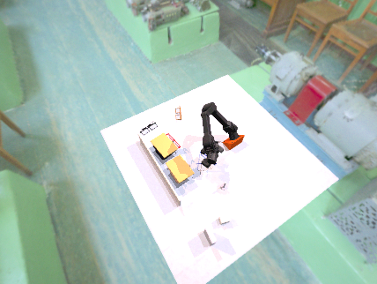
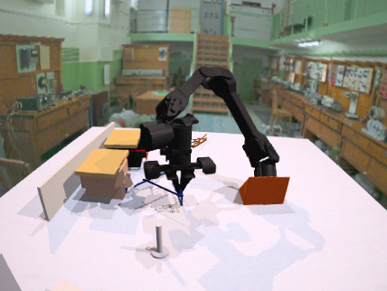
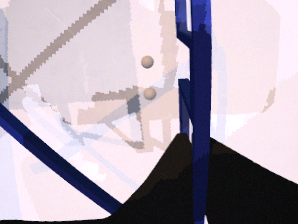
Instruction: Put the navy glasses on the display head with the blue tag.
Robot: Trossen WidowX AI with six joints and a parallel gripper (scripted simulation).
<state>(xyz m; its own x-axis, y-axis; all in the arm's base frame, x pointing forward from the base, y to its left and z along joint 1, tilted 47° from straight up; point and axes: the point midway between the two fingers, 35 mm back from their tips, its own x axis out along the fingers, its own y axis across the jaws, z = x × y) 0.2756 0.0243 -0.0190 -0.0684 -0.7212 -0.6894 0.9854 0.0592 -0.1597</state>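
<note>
The navy glasses (image 2: 162, 186) (image 3: 201, 90) are off the heads, with their thin bars spread between the nearer head and my gripper in the exterior view. My gripper (image 2: 182, 192) (image 3: 188, 141) is shut on one navy bar, which stands between the fingertips in the wrist view. The nearer head (image 2: 101, 187) (image 1: 180, 168) has a tan face with a nose towards the gripper and a yellow top. The other head (image 2: 136, 159) (image 1: 164, 145) is dark, under a yellow top, with a red frame (image 1: 173, 140) at its front. I cannot make out a blue tag.
A pale wall (image 1: 159, 172) (image 2: 72, 172) runs behind both heads. Black glasses (image 1: 149, 128) and orange glasses (image 1: 178, 111) (image 2: 199, 141) lie at the back. A small grey post (image 2: 158, 239) stands in front. Pale blocks (image 1: 210, 237) and an orange wedge (image 2: 264, 191) stand farther off.
</note>
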